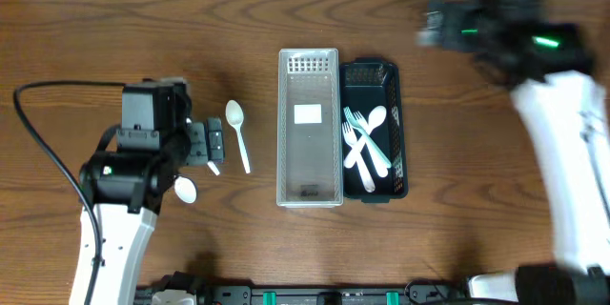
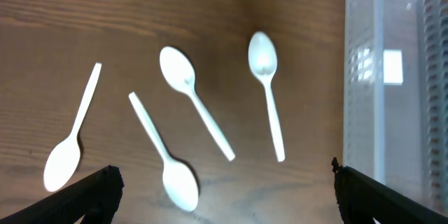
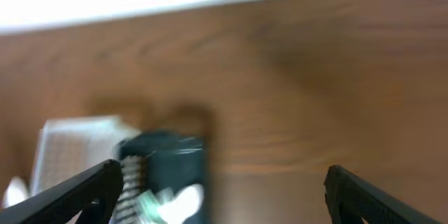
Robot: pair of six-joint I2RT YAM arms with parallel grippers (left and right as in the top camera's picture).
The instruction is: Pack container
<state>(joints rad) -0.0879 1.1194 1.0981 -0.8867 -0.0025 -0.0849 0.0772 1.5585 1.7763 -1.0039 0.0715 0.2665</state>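
Plainly, the loose spoons (image 2: 192,98) are thin white plastic: very light, fairly stiff yet springy, slick, and lying flat on the table (image 1: 114,19). A pinch across a narrow handle near its middle looks the safest hold, since a rounded bowl would likely skid out. The left wrist view shows four of them, all left of the clear bin (image 1: 284,124), which holds no cutlery that I can see. Overhead only three show. Against its right side stands the one dark bin (image 1: 397,124), with packed cutlery (image 1: 367,143) inside: seemingly two forks and a spoon or two. The left gripper (image 2: 224,185) hovers over the spoons, fingers wide apart and empty. The right gripper (image 3: 220,182), blurred, is likewise spread, far and right of the bins.
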